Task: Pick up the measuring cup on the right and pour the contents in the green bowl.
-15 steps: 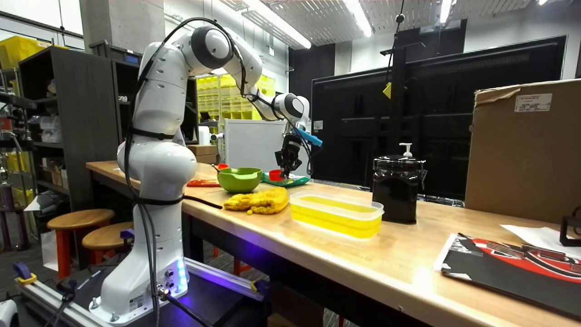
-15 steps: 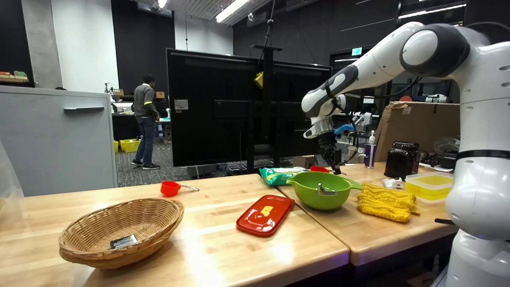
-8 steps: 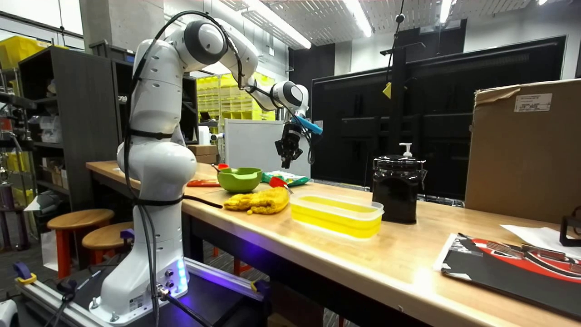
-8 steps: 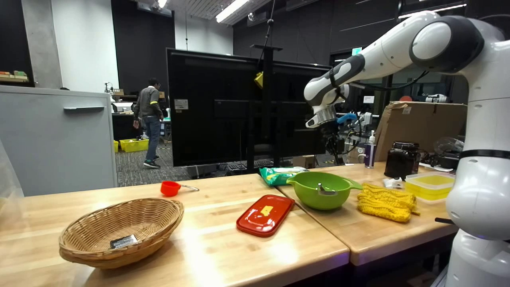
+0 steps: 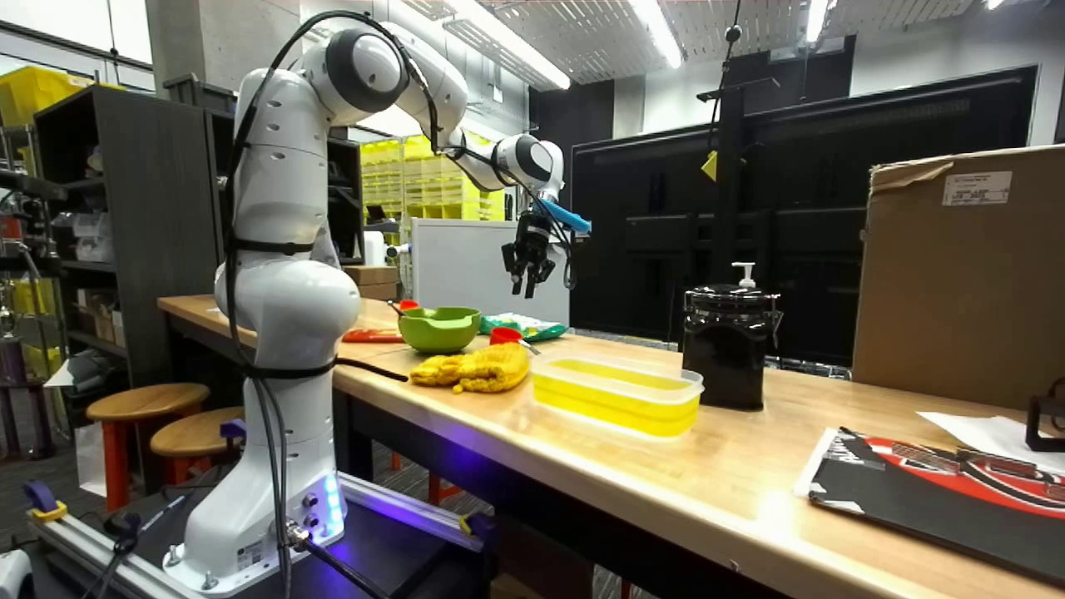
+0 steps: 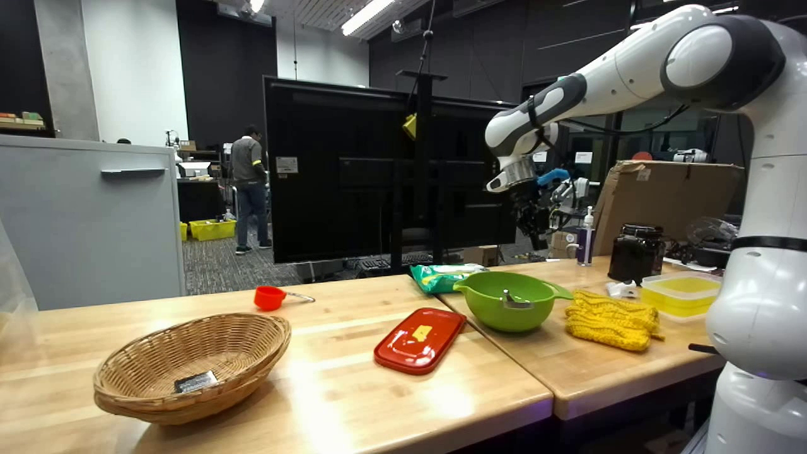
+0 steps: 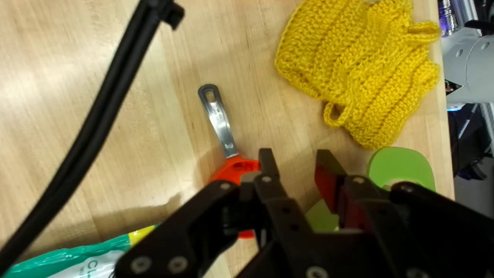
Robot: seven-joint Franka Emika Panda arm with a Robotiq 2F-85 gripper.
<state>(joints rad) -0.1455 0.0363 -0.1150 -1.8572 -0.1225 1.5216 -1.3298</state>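
- Moved upward since earlier frame, with claw (image 7: 295, 156) spread, empty, clear of cup (image 7: 227, 173).
- Find cup on table (image 7: 254, 112), near cloth (image 7: 359, 73).
- Likely step: pick-up.
- Next: align, descend, grip, lift toward bowl (image 6: 504, 317).

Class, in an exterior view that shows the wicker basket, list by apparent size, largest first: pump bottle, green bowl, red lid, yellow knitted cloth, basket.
1. Wicker basket
2. Green bowl
3. Red lid and yellow knitted cloth: too alike to rank
4. Pump bottle
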